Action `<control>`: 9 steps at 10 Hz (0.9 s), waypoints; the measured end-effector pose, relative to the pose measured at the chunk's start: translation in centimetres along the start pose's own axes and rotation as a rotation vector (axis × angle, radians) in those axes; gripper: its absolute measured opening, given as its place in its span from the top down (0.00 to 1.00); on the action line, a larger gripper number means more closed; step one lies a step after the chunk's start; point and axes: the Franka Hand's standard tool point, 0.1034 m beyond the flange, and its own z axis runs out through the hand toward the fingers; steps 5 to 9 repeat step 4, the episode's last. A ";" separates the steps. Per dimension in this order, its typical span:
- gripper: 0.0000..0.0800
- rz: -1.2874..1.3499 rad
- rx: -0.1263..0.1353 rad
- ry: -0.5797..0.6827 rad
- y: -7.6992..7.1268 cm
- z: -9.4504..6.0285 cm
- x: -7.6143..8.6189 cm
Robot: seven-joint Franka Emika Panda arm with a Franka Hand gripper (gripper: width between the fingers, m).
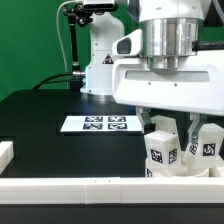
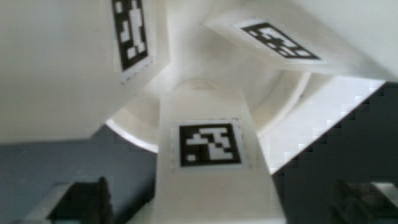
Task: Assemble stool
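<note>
Exterior view showed the arm reaching straight down, its gripper (image 1: 178, 128) low over the stool legs (image 1: 162, 152). The fingers (image 1: 191, 128) stood apart, holding nothing.

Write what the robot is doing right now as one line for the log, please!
step: stool assembly | gripper: open, over a leg | legs: upright on the seat | marker board: flat on table

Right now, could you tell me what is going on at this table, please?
A single robot arm is putting together a white plastic stool on the black table. Its gripper hangs directly over the tagged white legs, which stand upright on the round seat. The wrist view looks down one leg; the gripper is open. A flat white marker board lies nearby.
</note>
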 end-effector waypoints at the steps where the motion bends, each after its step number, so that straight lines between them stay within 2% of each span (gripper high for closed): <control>1: 0.19 -0.002 0.005 0.001 -0.2 -0.5 0.2; 3: 0.19 -0.004 0.001 0.000 -0.1 0.0 0.0; 9: 0.19 -0.004 0.001 0.000 -0.1 0.0 0.0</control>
